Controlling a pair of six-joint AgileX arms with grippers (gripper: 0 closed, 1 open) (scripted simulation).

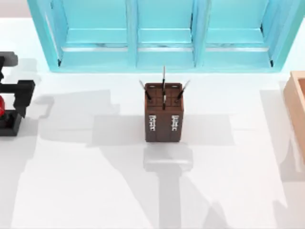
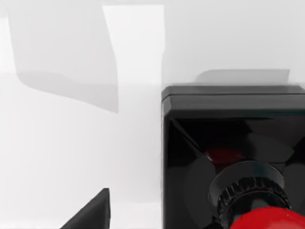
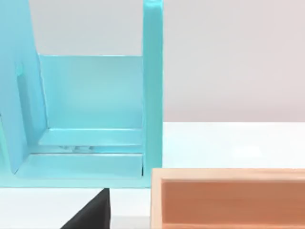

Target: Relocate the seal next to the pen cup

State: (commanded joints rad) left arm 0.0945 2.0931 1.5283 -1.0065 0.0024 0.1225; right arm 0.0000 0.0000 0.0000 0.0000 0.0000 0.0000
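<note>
The seal, a red knob (image 1: pixel 2 105) on a black block (image 1: pixel 9 125), stands at the table's far left edge. In the left wrist view its black base (image 2: pixel 228 138) and red knob (image 2: pixel 269 220) loom close. My left gripper (image 1: pixel 13 101) hovers right over the seal, open, and one fingertip (image 2: pixel 90 213) shows off to the seal's side without touching it. The pen cup (image 1: pixel 163 114), a dark brown box with grey pens and two white labels, stands at the table's centre, far to the seal's right. One dark fingertip (image 3: pixel 90 212) of my open right gripper shows in the right wrist view.
A light blue shelf unit (image 1: pixel 162 33) runs along the back of the table, also seen as the shelf (image 3: pixel 90 114) from the right wrist. A tan box (image 1: pixel 298 109) sits at the right edge, close under the right wrist as the tan box (image 3: pixel 228 198). White tabletop lies between seal and pen cup.
</note>
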